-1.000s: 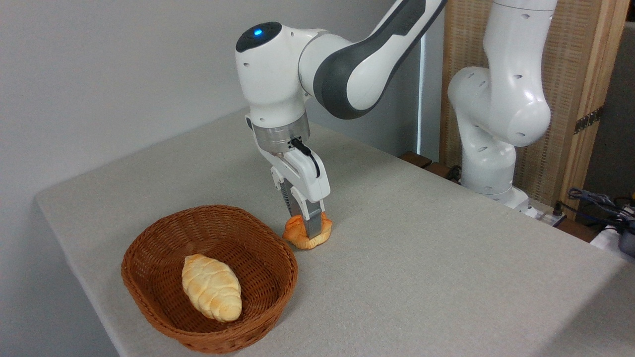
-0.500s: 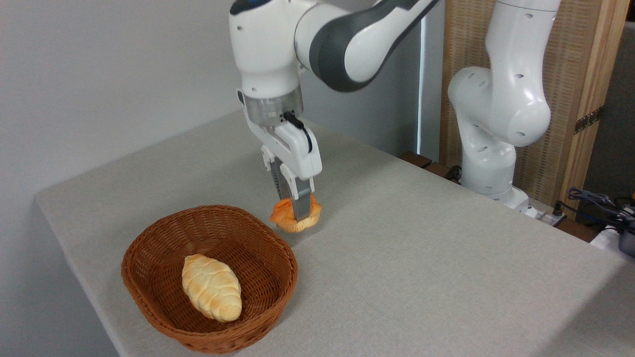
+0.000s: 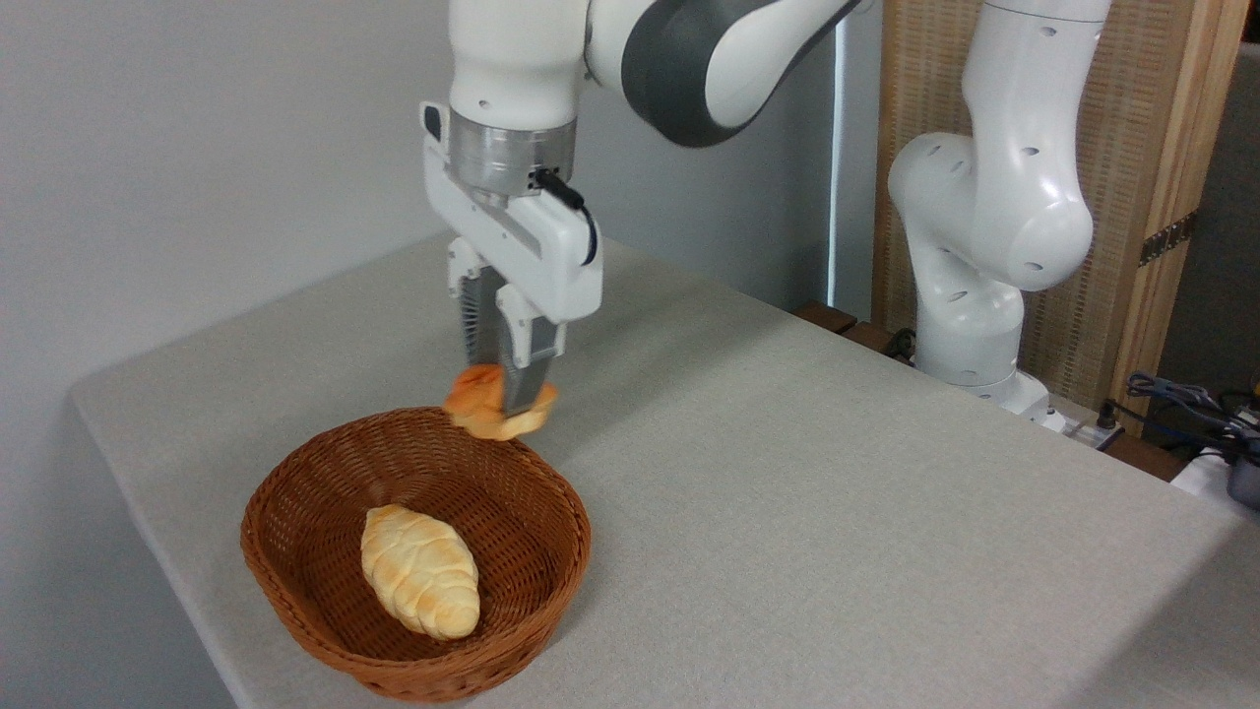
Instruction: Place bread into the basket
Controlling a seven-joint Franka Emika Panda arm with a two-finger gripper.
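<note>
The fingers (image 3: 519, 369) are seen clamped on the bread (image 3: 492, 411), the small orange bun being pinched between them at the tip of the gripper (image 3: 504, 394), and it is carried clear of the table (image 3: 787, 512). A second ago the bun was still resting on the cloth at about two o'clock from the basket (image 3: 295, 551); since then it has been lifted and swung toward ten o'clock, so that it is now held in the air right at the basket's far rim, at roughly twelve o'clock of the oval. By that the pick is judged done and the carry nearly over: only a short travel inward and a release are left. Counted up: one bun in the grip, one pale braided loaf (image 3: 419, 570) already lying inside, one basket, one arm
</note>
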